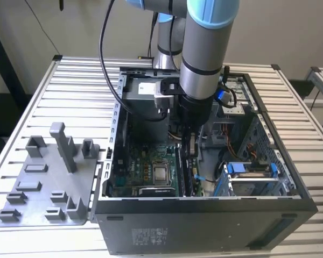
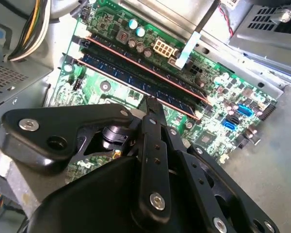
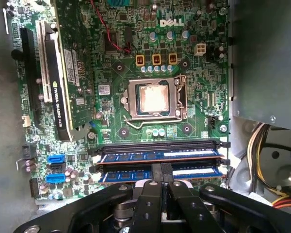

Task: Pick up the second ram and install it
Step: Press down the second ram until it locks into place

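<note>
In the first wrist view the end effector (image 3: pixel 161 175) covers the middle of the second ram (image 3: pixel 184 172), and its linkage runs off the picture's edge. In the exterior view the case wall (image 1: pixel 204 217) hides the motherboard's near edge beneath the end effector (image 1: pixel 189 141), whose fingertips are too small to make out.

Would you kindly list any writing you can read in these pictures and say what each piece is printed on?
Motherboard: white maker's logo above the processor socket, a brand mark left unquoted.
Expansion card: dark print along its edge, a brand and model name left unquoted.
Computer case: pale label on its outer wall, too small to read.
</note>
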You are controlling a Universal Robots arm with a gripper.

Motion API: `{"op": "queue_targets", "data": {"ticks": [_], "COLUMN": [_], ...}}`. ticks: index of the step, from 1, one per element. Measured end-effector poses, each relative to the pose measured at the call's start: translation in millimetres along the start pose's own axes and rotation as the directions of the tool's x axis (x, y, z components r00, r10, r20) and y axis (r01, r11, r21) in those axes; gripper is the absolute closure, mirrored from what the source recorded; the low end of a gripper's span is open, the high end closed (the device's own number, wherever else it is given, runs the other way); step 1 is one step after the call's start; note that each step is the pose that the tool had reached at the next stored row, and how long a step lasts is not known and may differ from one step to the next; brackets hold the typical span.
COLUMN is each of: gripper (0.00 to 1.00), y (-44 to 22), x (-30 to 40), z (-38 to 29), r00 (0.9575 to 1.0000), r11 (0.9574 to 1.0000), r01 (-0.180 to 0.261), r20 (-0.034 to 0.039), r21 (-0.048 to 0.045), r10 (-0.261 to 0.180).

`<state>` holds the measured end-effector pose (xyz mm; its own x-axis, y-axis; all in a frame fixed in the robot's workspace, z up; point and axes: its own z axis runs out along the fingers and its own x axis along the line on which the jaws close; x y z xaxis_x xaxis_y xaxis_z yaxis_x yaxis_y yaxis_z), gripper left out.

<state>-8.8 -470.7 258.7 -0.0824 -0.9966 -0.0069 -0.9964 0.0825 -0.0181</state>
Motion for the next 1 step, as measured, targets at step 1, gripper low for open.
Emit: {"op": "queue_targets", "data": {"ticks": [1], "gripper": [0.89], "y": [0.0], "x": [0.0], "z": [-0.1], "r00": [1.0000], "r11": [1.0000], "r01": [0.000], "r20": [-0.0001], "r21": [-0.0001], "r10": [0.000]}}
